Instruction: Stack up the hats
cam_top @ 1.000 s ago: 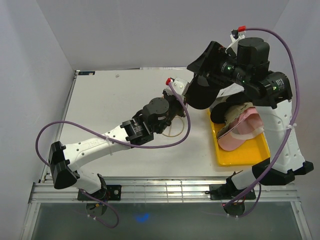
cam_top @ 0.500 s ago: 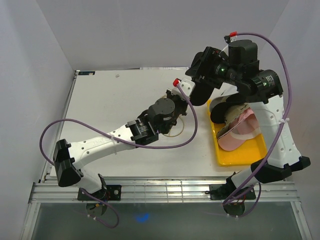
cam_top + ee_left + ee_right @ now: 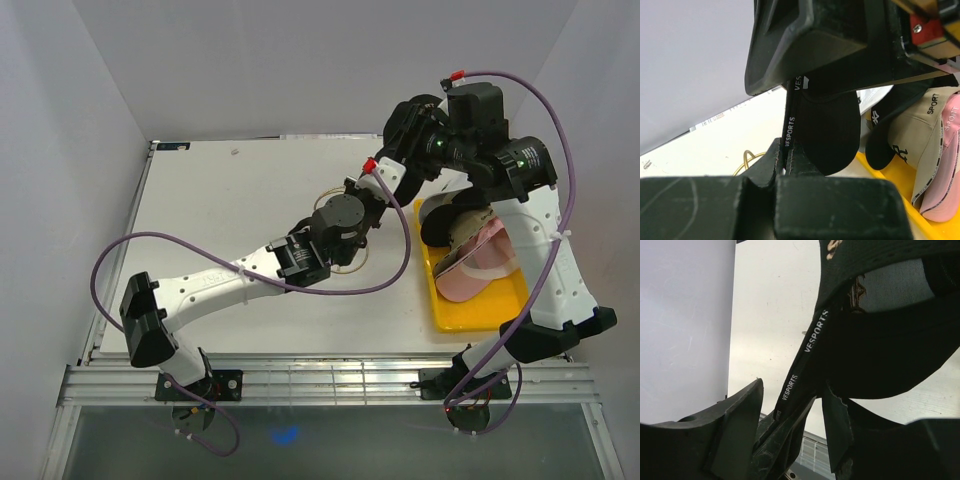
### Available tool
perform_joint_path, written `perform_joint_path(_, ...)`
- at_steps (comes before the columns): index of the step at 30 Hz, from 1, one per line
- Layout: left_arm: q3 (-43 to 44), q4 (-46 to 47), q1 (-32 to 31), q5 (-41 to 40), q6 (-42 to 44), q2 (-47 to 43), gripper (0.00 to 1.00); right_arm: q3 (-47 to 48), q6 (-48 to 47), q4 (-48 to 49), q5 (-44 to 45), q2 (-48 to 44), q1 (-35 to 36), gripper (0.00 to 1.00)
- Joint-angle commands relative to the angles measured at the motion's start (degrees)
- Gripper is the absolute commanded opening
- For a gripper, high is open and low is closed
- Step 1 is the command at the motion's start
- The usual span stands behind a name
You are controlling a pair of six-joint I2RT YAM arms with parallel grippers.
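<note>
A black cap (image 3: 832,127) hangs between my two grippers above the table, left of the tray. My left gripper (image 3: 785,152) is shut on its "VESPORTS" sweatband edge; it is at centre in the top view (image 3: 377,190). My right gripper (image 3: 792,412) is half open and closing, its fingers (image 3: 735,432) either side of the same band, just above the left one in the top view (image 3: 400,152). A black NY cap (image 3: 885,137), a tan cap (image 3: 925,145) and a pink cap (image 3: 947,165) lie piled in the tray. A white cap is partly in view in the tray.
The yellow tray (image 3: 485,312) sits at the right of the table with the piled caps. The gold wire-loop stand (image 3: 333,191) stands under the left arm; it also shows in the left wrist view (image 3: 751,158). White walls enclose the table.
My left gripper has stayed closed on the black cap's band. My right gripper has come down a little, and its fingers are now closing on the band.
</note>
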Motion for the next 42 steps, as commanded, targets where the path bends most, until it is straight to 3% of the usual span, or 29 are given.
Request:
perform_joint_path(1, 3.0, 3.0, -0.3, -1.2, 1.3, -0.3, 0.0, -0.5, -1.0, -0.4, 0.3, -0.5, 0.3, 0.56)
perform_joint_path(10, 5.3, 3.7, -0.3, -2.7, 3.3, 2.5, 0.0, -1.6, -0.8, -0.5, -0.7, -1.0, 0.3, 0.52)
perform_joint_path(16, 5.9, 4.1, -0.3, -2.7, 3.5, 3.1, 0.0, -1.7, -1.1, -0.9, -0.2, -0.9, 0.3, 0.3)
perform_joint_path(20, 5.8, 4.1, -0.3, -2.2, 2.7, 2.6, 0.0, -1.6, -1.6, -1.2, 0.1, -0.5, 0.3, 0.08)
perform_joint_path(24, 5.1, 3.9, -0.3, -1.7, 1.4, 1.1, 0.0, -1.1, -2.4, -1.8, 0.8, -0.5, 0.3, 0.08)
perform_joint_path(26, 4.3, 3.7, -0.3, -1.2, 0.8, -0.4, 0.07, 0.6, -2.9, -2.4, 1.5, -0.1, 0.3, 0.08)
perform_joint_path(28, 2.6, 3.9, -0.3, -0.3, -0.4, -1.6, 0.24, 2.5, -3.2, -3.3, 2.2, 0.4, 0.3, 0.08)
perform_joint_path(32, 0.9, 3.8, -0.2, 1.1, -1.8, -4.0, 0.46, 3.7, -4.4, -3.7, 2.6, 0.4, 0.3, 0.08)
perform_joint_path(35, -0.3, 3.5, -0.3, 2.1, -3.1, -6.3, 0.55, 3.7, -5.4, -3.0, 3.1, -0.1, 0.3, 0.08)
perform_joint_path(42, -4.0, 0.2, -0.3, 8.6, -7.2, -14.6, 0.57, 5.5, -7.0, -0.5, 2.7, 0.9, -0.1, 0.08)
